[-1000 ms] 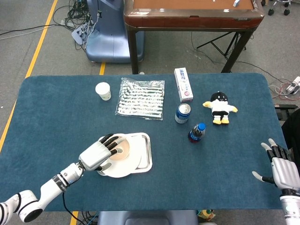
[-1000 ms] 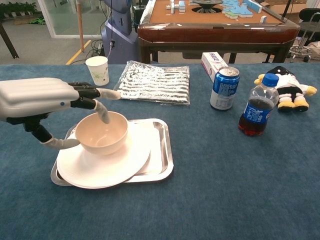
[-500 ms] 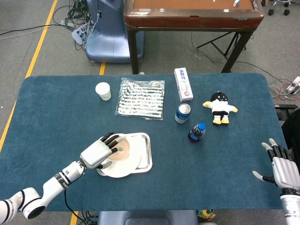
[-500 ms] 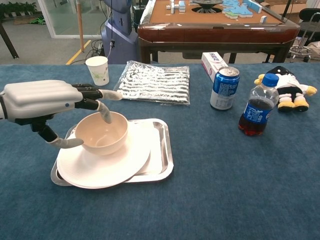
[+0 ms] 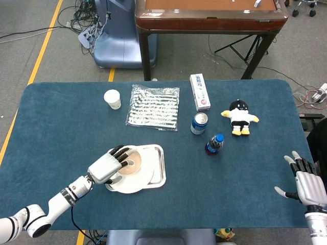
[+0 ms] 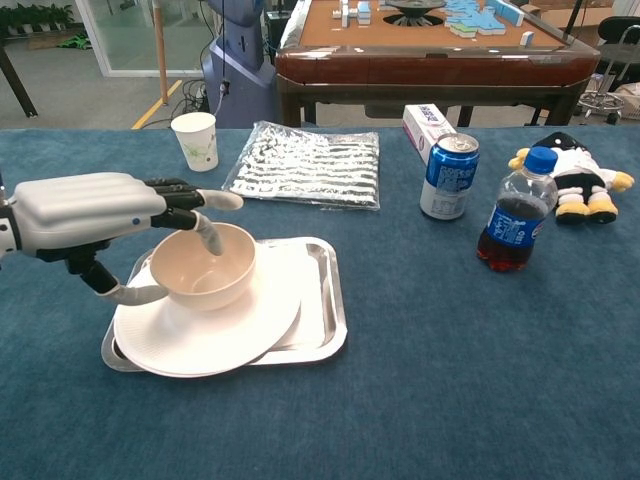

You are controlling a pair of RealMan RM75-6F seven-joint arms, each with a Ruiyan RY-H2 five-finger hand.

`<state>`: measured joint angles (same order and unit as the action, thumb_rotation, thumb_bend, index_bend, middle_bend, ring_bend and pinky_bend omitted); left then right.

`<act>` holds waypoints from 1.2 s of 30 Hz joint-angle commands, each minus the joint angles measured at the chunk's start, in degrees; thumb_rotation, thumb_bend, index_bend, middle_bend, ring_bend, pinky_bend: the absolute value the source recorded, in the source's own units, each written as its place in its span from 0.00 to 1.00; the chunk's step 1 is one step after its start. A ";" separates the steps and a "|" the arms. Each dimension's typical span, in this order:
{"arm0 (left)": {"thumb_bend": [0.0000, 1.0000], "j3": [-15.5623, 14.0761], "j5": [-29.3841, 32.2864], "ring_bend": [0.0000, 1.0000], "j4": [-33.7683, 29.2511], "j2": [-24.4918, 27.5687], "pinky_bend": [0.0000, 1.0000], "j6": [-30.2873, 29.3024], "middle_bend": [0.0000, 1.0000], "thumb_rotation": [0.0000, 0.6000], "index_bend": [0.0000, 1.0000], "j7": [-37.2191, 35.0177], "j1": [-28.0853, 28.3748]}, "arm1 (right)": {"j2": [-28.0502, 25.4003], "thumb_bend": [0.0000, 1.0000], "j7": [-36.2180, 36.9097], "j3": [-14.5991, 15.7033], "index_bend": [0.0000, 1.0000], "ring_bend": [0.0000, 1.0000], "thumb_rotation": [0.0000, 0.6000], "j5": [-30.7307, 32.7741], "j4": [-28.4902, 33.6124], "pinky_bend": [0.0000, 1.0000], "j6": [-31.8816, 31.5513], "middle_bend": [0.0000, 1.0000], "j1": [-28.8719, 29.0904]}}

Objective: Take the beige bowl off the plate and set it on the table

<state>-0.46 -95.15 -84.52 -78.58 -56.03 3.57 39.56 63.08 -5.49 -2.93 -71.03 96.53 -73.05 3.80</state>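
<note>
The beige bowl [image 6: 212, 272] [image 5: 134, 164] stands on a white plate [image 6: 225, 338] [image 5: 129, 185], which lies in a metal tray [image 6: 328, 300] [image 5: 160, 168]. My left hand [image 6: 88, 206] [image 5: 108, 166] is at the bowl's left rim. One finger dips inside the bowl and the thumb curls against its outer wall, not yet gripping the rim. The other fingers stretch out over the bowl. My right hand [image 5: 305, 184] rests near the table's front right corner, fingers spread and holding nothing.
A paper cup [image 6: 195, 140] and a striped bag [image 6: 305, 165] lie behind the tray. To the right stand a can [image 6: 448, 177] and a cola bottle [image 6: 513, 213], with a box [image 6: 424, 124] and a plush toy [image 6: 575, 185] beyond. Blue cloth [image 6: 450, 380] covers the table.
My left hand has sunk a little and moved slightly to the right, keeping its finger in the bowl. The bowl stays on the plate. The right hand is still.
</note>
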 commanded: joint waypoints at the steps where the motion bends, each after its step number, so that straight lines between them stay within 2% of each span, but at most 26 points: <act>1: 0.32 -0.47 -0.08 0.00 1.04 -0.51 0.00 -0.38 0.00 1.00 0.26 -0.93 -0.08 | 0.10 0.22 -0.16 0.11 0.00 0.00 1.00 -0.05 -0.01 0.00 0.12 0.00 0.09; 18: 0.32 -2.46 -0.98 0.00 5.93 -3.76 0.00 -0.89 0.00 1.00 0.28 -5.20 0.43 | 0.31 0.22 -0.55 0.48 0.00 0.00 1.00 -0.22 0.33 0.00 0.34 0.00 0.31; 36: 0.32 -3.91 -3.15 0.00 12.38 -7.67 0.00 -3.83 0.00 1.00 0.46 -10.50 0.72 | 0.50 0.22 -1.28 0.65 0.00 0.00 1.00 -0.02 0.25 0.00 0.35 0.00 0.47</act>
<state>-4.31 -98.19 -72.35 -86.06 -59.69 -6.75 40.26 63.57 -6.75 -2.29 -71.07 96.79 -72.72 4.26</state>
